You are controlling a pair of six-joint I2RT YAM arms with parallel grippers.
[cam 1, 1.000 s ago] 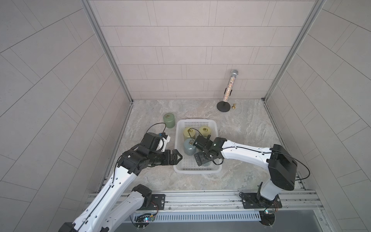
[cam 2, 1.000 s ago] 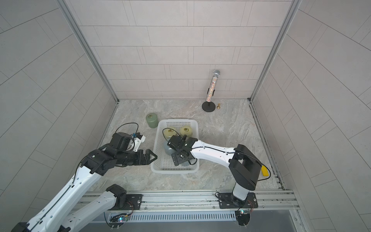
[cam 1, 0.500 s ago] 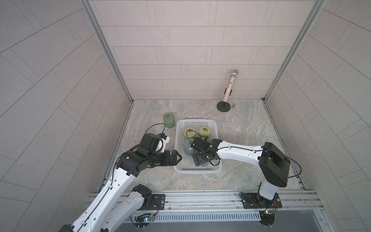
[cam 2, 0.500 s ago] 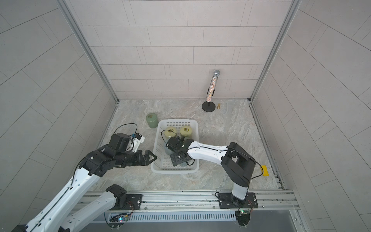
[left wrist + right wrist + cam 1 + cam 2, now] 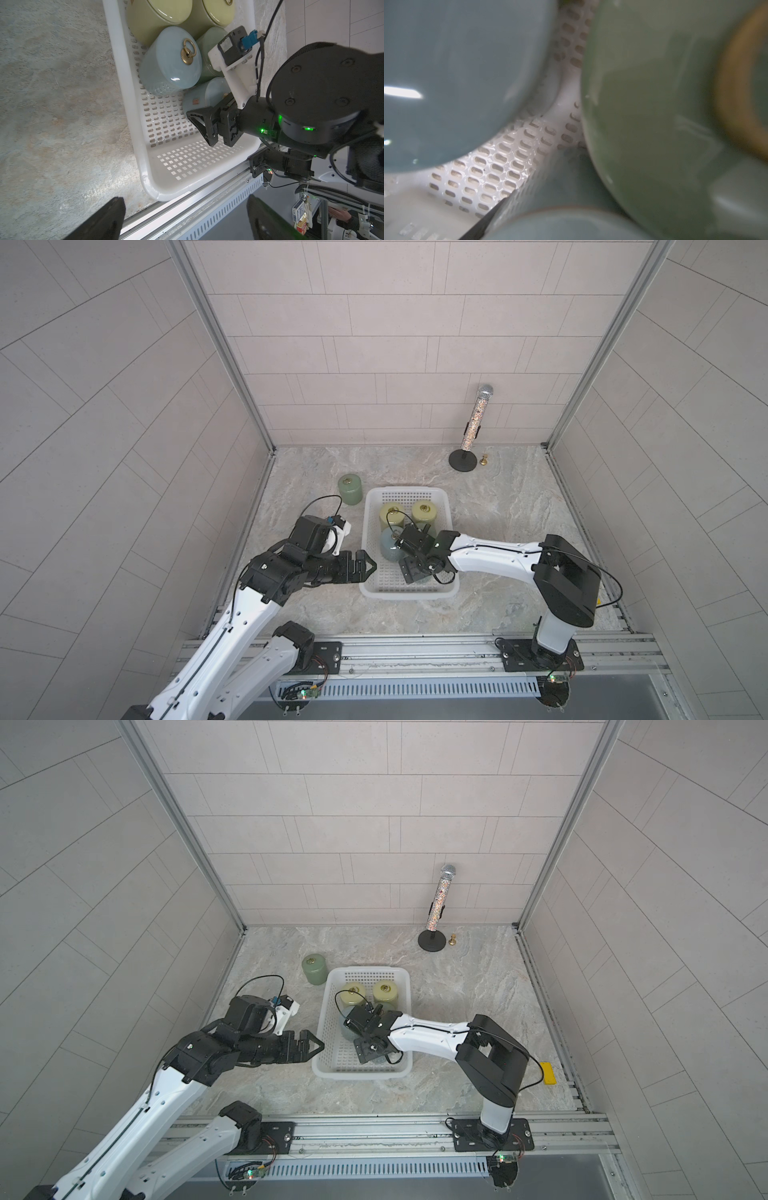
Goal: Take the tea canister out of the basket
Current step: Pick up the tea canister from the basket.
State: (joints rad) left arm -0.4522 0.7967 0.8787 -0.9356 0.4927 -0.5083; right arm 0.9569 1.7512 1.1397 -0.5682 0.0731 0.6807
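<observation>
**Right arm's on the tea canister: lift it straight, don't drag**

The right gripper (image 5: 207,108) is down inside the basket (image 5: 406,595). Its jaws straddle the pale blue tea canister (image 5: 204,96) in the near right part. One finger (image 5: 208,124) lies right along its side. The other is hidden behind it, so I can't tell if the squeeze is actually on. The canister looks to be low in the basket, not out yet.

My take on doing this bit well: get a firm clamp first, since those glazed sides look slippery. Then go straight up, because it's just beside the blue ringed canister (image 5: 170,60) on its far left, with the green canister (image 5: 207,52) right beyond it. Any sideways pull probably knocks those or hauls the light basket along. Clear the rim before swinging out to the right.

The left gripper (image 5: 369,566) hovers wide open just beside the basket's left rim, holding nothing. If the basket starts riding up, pinning that rim down looks like a smart use of it.
</observation>
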